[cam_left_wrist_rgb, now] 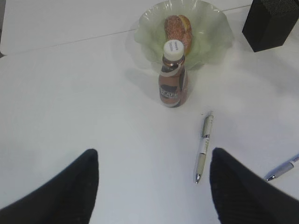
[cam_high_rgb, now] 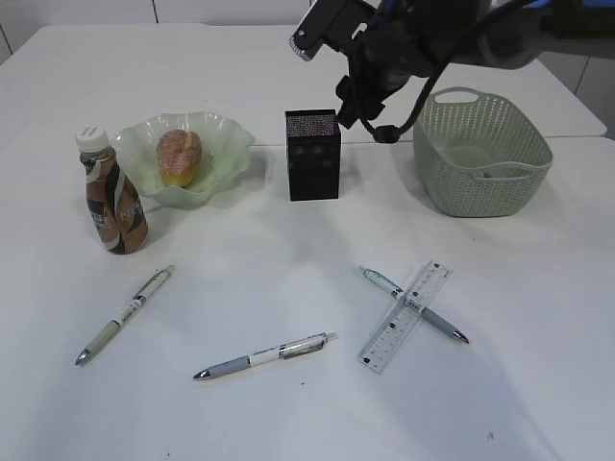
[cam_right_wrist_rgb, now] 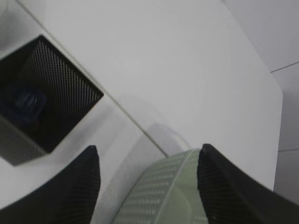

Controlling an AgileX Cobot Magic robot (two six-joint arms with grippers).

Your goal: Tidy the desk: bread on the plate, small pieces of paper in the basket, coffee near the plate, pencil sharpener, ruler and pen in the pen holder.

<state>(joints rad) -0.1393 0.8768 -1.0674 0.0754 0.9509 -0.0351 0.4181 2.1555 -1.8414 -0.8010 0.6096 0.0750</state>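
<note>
Three pens (cam_high_rgb: 125,315), one ruler (cam_high_rgb: 406,316), one basket (cam_high_rgb: 485,151); something blue inside the pen holder (cam_high_rgb: 312,154) is blurred. Both end effectors (cam_left_wrist_rgb: 154,186) (cam_right_wrist_rgb: 148,186) gape wide, empty.

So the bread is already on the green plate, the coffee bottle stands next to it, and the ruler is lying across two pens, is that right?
Not quite. The ruler lies across only one pen, as the exterior view shows; the other two pens lie apart to its left. The rest holds: the bread is on the green plate and the coffee bottle stands next to it.
</note>
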